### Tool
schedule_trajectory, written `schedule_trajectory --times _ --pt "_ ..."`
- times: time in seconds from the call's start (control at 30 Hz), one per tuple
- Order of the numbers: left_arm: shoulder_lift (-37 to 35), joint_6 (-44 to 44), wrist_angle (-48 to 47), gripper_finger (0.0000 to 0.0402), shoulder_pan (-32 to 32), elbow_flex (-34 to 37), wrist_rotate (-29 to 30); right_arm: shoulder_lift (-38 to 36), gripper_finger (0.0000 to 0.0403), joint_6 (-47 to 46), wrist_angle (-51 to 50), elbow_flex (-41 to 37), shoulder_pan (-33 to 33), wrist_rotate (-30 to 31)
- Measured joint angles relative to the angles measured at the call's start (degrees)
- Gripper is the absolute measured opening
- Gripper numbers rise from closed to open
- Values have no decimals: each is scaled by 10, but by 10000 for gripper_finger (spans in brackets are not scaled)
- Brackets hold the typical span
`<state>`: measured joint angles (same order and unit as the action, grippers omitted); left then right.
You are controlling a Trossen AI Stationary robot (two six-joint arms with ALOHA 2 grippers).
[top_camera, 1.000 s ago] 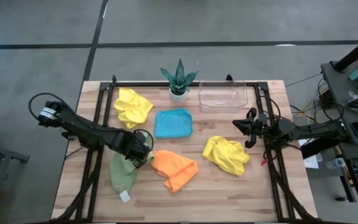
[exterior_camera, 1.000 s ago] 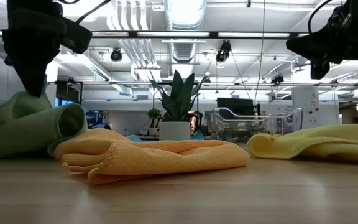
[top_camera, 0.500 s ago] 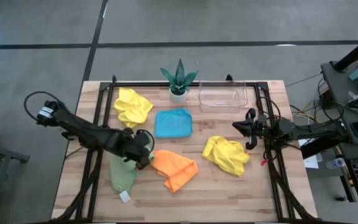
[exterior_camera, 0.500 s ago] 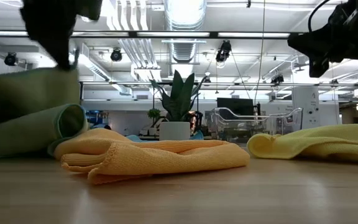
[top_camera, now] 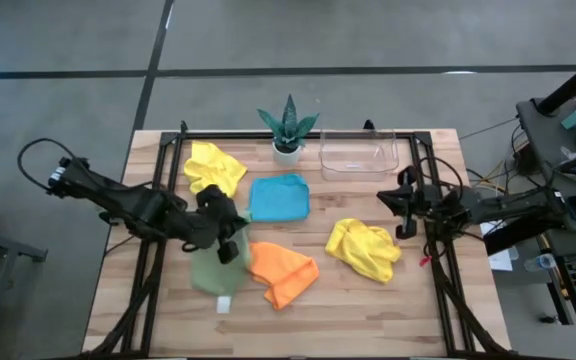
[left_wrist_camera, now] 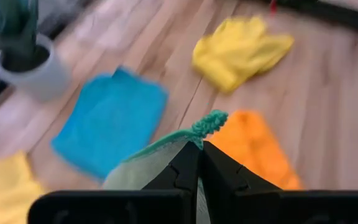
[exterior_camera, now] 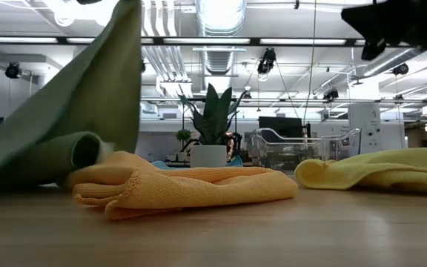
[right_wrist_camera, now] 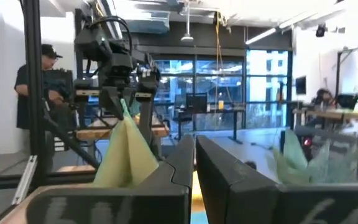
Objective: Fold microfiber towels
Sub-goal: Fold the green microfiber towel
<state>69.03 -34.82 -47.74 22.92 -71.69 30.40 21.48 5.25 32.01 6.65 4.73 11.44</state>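
My left gripper [top_camera: 230, 248] hangs over the table's near left, shut on a sage green towel [top_camera: 211, 272]. In the low view, the green towel [exterior_camera: 87, 104] rises as a slanted sheet, its rolled lower end [exterior_camera: 50, 156] on the table. An orange towel [top_camera: 283, 272] lies crumpled beside it. A sky blue towel [top_camera: 278, 197] lies flat at mid-table. One yellow towel [top_camera: 213, 165] is bunched at the far left, another [top_camera: 365, 248] at the right. My right gripper [top_camera: 386, 198] hovers shut and bare at the right edge. My left gripper pinches the green towel's stitched edge [left_wrist_camera: 207, 123] between its two fingers, and a short bit of hem sticks out past the tips. The fingers slant down from the table's left. The cloth hangs taut below them, its lower end still on the table.
A potted plant [top_camera: 288, 130] and a clear plastic tray [top_camera: 358, 155] stand along the far edge. Black rails [top_camera: 438, 260] run down both sides of the table. Bare wood lies along the near edge. A person [right_wrist_camera: 45, 93] stands in the room beyond the table.
My left gripper has shut on the green towel and gone up, tipping toward level. The towel's gripped edge has risen into a tall slanted sheet, while its rolled lower end has stayed on the table. My right gripper has risen a little.
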Motion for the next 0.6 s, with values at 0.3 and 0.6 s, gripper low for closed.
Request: schedule_trajectory --times 0.3,0.6 --pt "2 71 84 0 0 5 1 127 33 47 -48 143 0 0" --pt "17 69 83 0 9 8 0 261 142 84 -129 276 0 -10"
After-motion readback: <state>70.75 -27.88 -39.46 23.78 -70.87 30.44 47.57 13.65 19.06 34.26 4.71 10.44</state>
